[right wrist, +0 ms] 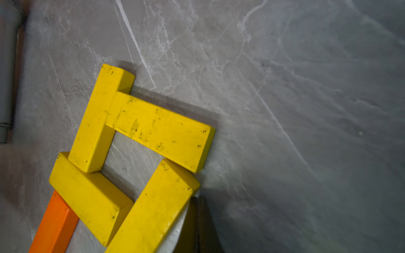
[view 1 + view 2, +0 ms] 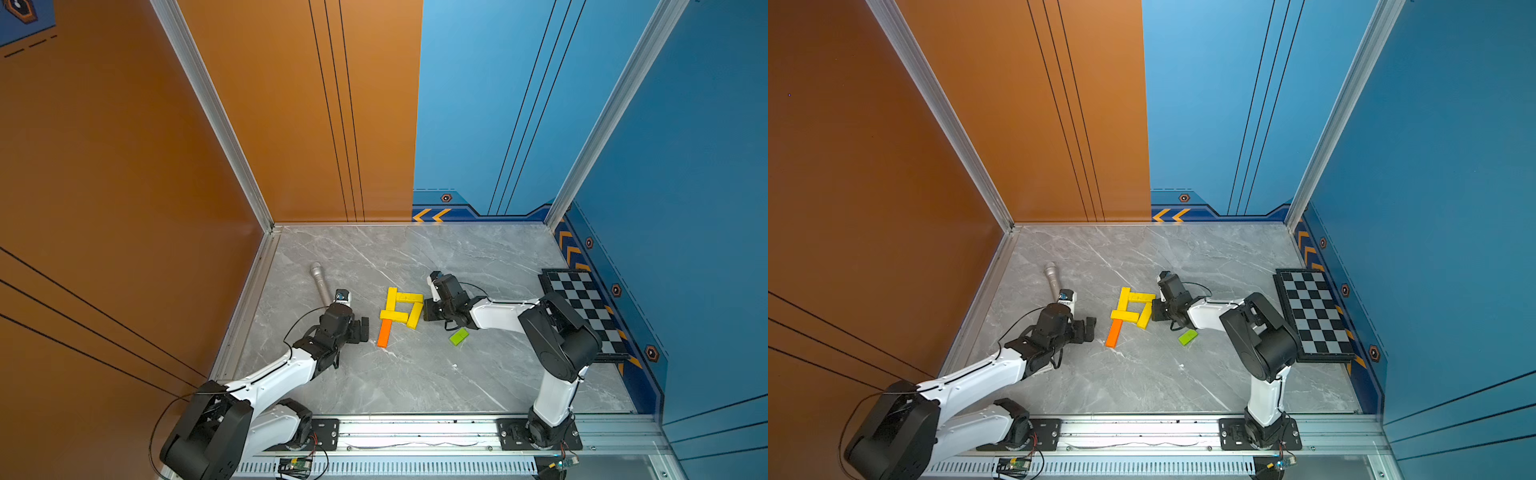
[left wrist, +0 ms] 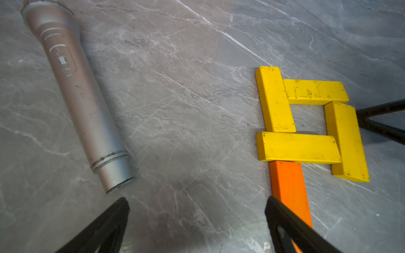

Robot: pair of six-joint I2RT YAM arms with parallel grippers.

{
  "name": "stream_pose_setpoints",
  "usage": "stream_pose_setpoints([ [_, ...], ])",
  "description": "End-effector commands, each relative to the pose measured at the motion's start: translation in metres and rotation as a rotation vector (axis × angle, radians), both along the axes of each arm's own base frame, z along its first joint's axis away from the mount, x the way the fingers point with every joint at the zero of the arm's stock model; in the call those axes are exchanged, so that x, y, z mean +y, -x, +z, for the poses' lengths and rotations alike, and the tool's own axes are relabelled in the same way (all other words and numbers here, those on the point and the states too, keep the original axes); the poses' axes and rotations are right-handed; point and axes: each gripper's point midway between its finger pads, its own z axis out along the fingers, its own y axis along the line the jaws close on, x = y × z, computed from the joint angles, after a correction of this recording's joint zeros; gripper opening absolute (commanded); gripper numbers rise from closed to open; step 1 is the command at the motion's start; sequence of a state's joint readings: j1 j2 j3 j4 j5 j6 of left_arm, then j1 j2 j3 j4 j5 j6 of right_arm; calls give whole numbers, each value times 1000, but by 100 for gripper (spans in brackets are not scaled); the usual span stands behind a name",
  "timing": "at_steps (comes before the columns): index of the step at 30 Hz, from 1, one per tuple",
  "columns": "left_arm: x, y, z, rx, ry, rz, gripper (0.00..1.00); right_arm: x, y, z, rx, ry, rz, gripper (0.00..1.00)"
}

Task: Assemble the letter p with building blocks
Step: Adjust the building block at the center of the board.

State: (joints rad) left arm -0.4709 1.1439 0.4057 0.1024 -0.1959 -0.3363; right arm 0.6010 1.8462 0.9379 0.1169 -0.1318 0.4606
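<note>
you note the lime green block (image 2: 458, 336) lies loose on the table (image 2: 415, 374) near your right gripper (image 2: 427, 312), itself pressed together at the yellow loop (image 2: 409, 297), long axis skewed from the orange stem (image 2: 384, 333); left gripper (image 2: 362, 329) spread.

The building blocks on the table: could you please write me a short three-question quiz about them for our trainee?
1. How many yellow blocks form the square loop?
2. True or false: the orange block touches that loop.
3. Which block lies alone on the table, apart from the figure?
A. orange
B. lime green block
C. yellow

Key: 1 four; 2 true; 3 B.
</note>
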Motion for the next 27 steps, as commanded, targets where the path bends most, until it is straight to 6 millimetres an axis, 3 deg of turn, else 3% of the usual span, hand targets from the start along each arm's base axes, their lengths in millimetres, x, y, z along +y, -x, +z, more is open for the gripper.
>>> stream_pose_setpoints([
  [1,-2,1,-2,9,4,-19,99,-5,6,-19,50,39,17,0],
  [27,-3,0,-5,17,3,-24,99,0,4,-16,35,21,36,0],
])
